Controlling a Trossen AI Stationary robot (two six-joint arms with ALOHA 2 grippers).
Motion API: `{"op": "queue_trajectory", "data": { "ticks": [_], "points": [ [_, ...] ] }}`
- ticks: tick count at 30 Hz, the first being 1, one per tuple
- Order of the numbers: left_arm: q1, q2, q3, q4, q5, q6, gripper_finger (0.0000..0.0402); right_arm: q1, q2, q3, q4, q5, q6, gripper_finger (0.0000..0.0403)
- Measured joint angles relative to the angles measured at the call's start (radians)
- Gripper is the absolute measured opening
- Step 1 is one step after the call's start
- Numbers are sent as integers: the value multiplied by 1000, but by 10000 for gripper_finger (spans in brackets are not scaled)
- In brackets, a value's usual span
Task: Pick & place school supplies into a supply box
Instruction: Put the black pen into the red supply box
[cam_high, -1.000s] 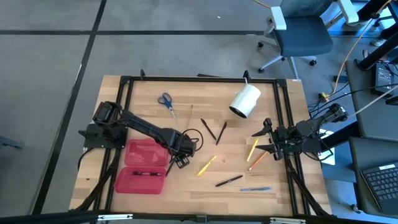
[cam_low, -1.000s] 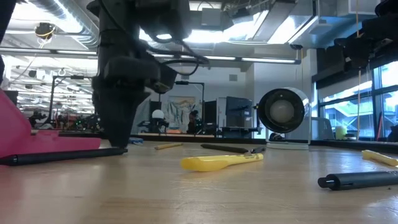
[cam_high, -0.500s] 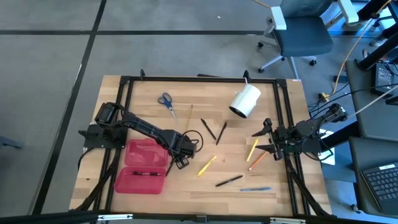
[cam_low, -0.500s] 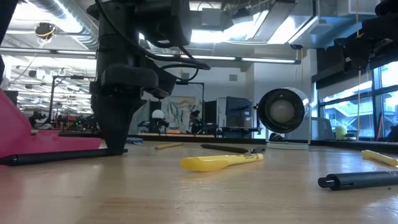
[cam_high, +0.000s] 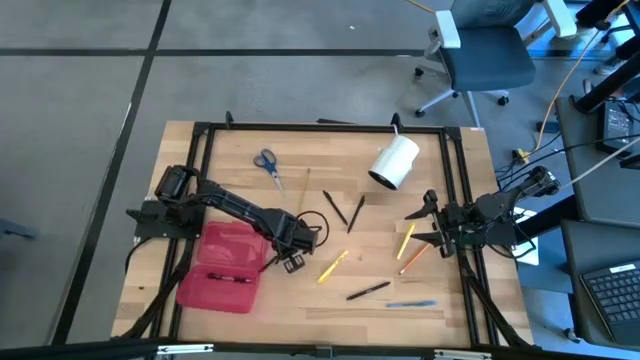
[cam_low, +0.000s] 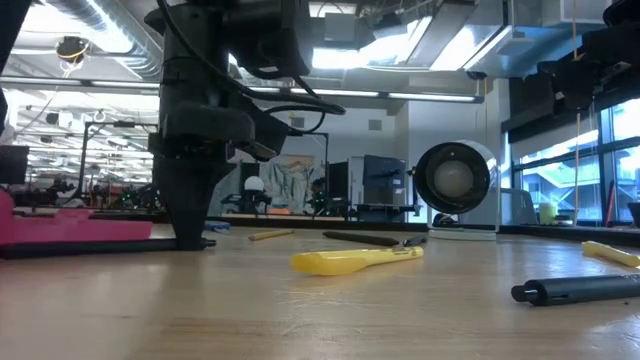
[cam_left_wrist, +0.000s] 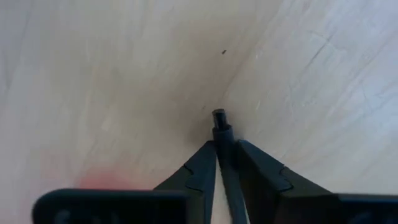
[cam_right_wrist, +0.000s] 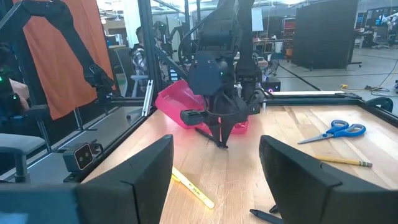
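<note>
On the wooden worktop (cam_high: 300, 310), the left arm (cam_high: 235, 205) reaches down beside the supply box (cam_high: 222, 265), its jaws drawn narrow around a black pen (cam_left_wrist: 220, 134) lying on the wood just beside the box's edge. The right arm (cam_high: 490, 215) waits at the far right edge of the worktop, its jaws wide and holding nothing.

The red box lies open and askew to the worktop's edges, one dark pen (cam_high: 230, 279) already inside. The biggest risk sits here: the left arm works so close to the box that any sideways drift on the lift could shove it farther round or snag its rim, leaving the target off line for the drop.

The jaws appear to meet the worktop at their tips; pressing lower would likely scrape the wood or stall the arm.

Another hazard is the grip itself. Only a short end of the pen shows beyond the tips, so it seems held near one end. Lifted so, the long free end would probably sag or pivot, strike the box wall, or slip out.

The white cylinder (cam_high: 394, 162), scissors (cam_high: 266, 163) and yellow pen (cam_high: 333, 266) lie well apart, out of harm's way.
</note>
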Motion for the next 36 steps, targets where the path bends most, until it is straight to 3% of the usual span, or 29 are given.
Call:
{"op": "queue_trajectory", "data": {
  "ticks": [9,22,32,36],
  "points": [
    [1,-12,88,-3,-79,153,17,0,0,0,0,0,0,242],
    [6,-14,235,-12,-11,302,19,0,0,0,0,0,1,242],
    [9,-16,402,-156,-45,463,18,0,0,0,0,0,1,242],
    [8,-25,445,-325,-28,447,18,0,0,0,0,0,1,242]
  ]
}}
